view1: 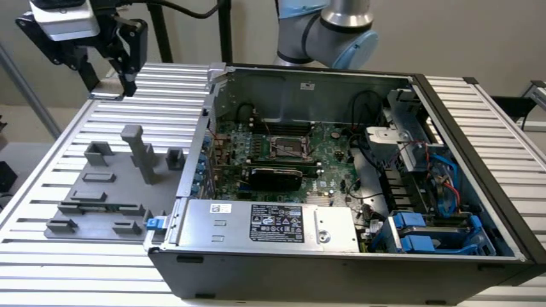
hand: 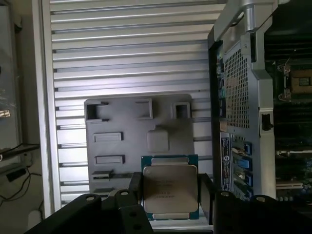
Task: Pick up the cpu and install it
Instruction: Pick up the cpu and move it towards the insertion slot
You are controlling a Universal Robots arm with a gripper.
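The black two-fingered claw (view1: pixel 107 82) is clenched on the cpu (hand: pixel 169 189), a small flat square chip with a silvery metal top plate and a pale rim. It pinches the chip by two opposite edges, with the plate facing up toward the wrist camera. Claw and chip hang above the ribbed aluminium table (view1: pixel 51 268) at its far corner on the exterior view's left, well clear of the surface. The dark square socket with a metal frame (view1: pixel 286 146) lies to the exterior view's right of the chip, nearer and lower, on the green motherboard (view1: pixel 328 173) inside the open black computer case (view1: pixel 341 281). Being square, the chip has no long axis to speak of. The case also holds a silver power supply box (view1: pixel 265 224) along its near wall and blue drive brackets (view1: pixel 426 233) at its near right. The socket looks unfilled. Just beside the case, the grey plastic fixture plate (hand: pixel 122 126) shows bare recesses.
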